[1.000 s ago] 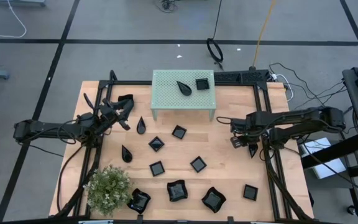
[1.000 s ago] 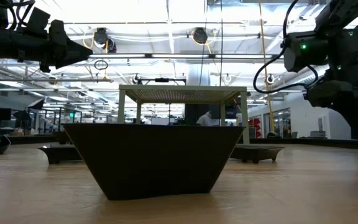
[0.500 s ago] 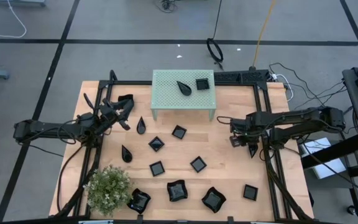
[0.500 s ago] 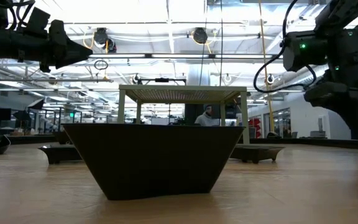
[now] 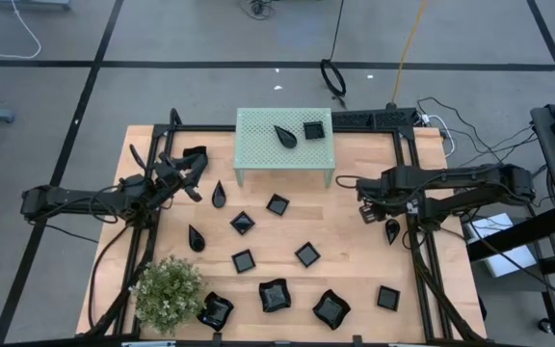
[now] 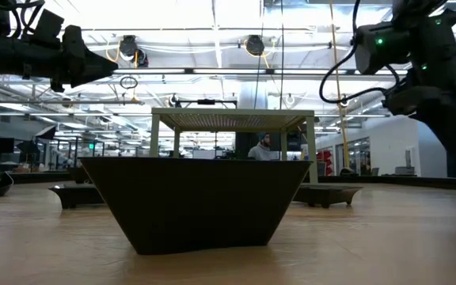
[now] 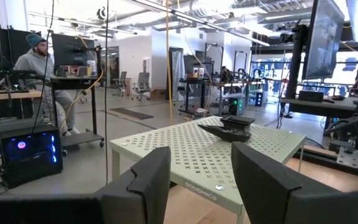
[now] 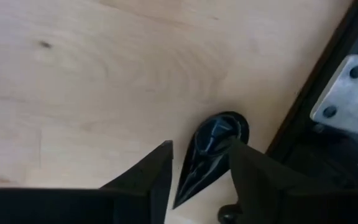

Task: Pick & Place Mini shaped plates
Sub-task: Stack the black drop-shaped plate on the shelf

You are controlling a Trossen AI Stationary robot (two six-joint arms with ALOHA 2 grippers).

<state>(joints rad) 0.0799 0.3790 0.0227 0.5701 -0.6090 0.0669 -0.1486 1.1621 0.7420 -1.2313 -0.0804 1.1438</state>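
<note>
**Right gripper above a teardrop plate at the table's right rail**

The wooden table [image 5: 350,246] sat on a grey tiled floor; in the left wrist view I saw desks, monitors and a seated person [image 7: 39,74] in the room beyond.

I saw the right gripper [image 8: 197,165] with fingers parted and nothing between them, above a black teardrop plate [image 8: 210,146] lying on the wood just beside the black frame rail [image 5: 420,265]. In the high view the arm left that plate in full view. The left gripper [image 7: 197,180] stood open and empty near the table's left edge, facing the mint-green stand [image 5: 285,140], which carried a teardrop and a small square.

Other mini shaped plates [image 5: 275,295] lay scattered mid-table. A bushy plant [image 5: 167,292] stood at the front left. In the low view one dark dish [image 6: 195,202] blocked most of the table.
</note>
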